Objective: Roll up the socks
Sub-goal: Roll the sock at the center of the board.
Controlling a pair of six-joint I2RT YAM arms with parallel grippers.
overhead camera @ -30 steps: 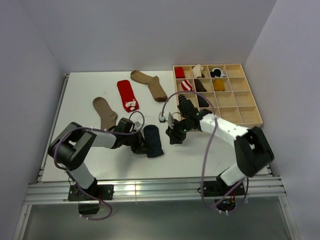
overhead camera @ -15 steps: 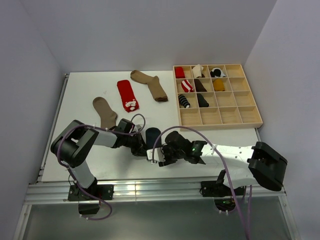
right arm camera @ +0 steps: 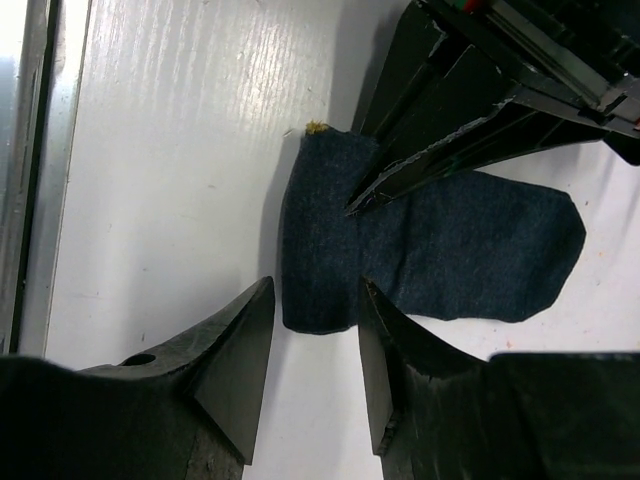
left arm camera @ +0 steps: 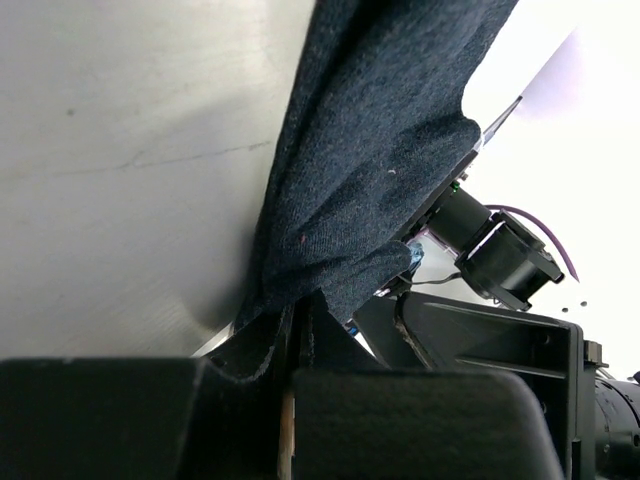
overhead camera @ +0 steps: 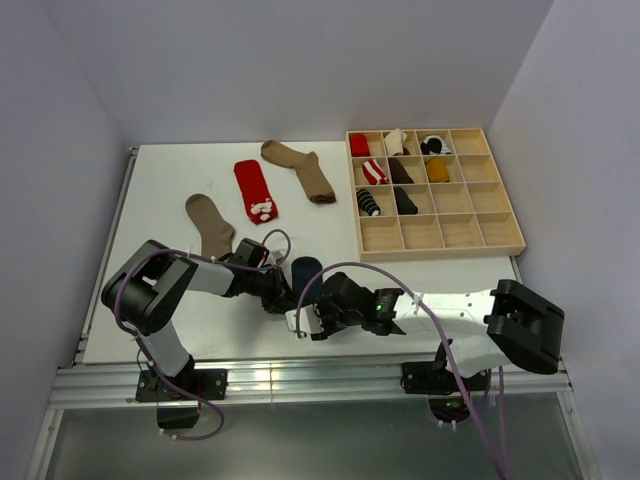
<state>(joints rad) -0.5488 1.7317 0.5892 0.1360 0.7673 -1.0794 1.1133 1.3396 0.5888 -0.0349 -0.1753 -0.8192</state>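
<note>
While the left pincer (left arm camera: 297,325) is clamped tight on a fold of the navy sock (right arm camera: 450,245), with cloth bunched between its closed fingers, the right pincer (right arm camera: 314,295) stands partly open at the sock's squared end just beside it. Its two fingertips straddle that end. One overlaps the cloth's edge, and the other has a sliver of bare tabletop (overhead camera: 170,170) between it and the sock, so it has hold of nothing. The navy sock lies on the tabletop near the front edge, its rounded end pointing away from the right pincer. The front metal rail (right arm camera: 30,150) runs close along that pincer's outer side, leaving little room there. Behind the navy sock, bare tabletop stretches toward the red sock (overhead camera: 257,190) and the tan sock (overhead camera: 300,170). The brown sock (overhead camera: 210,225) lies just behind the left arm. The wooden tray (overhead camera: 440,243), with rolled socks in its rear cells, sits well apart at the right rear.
</note>
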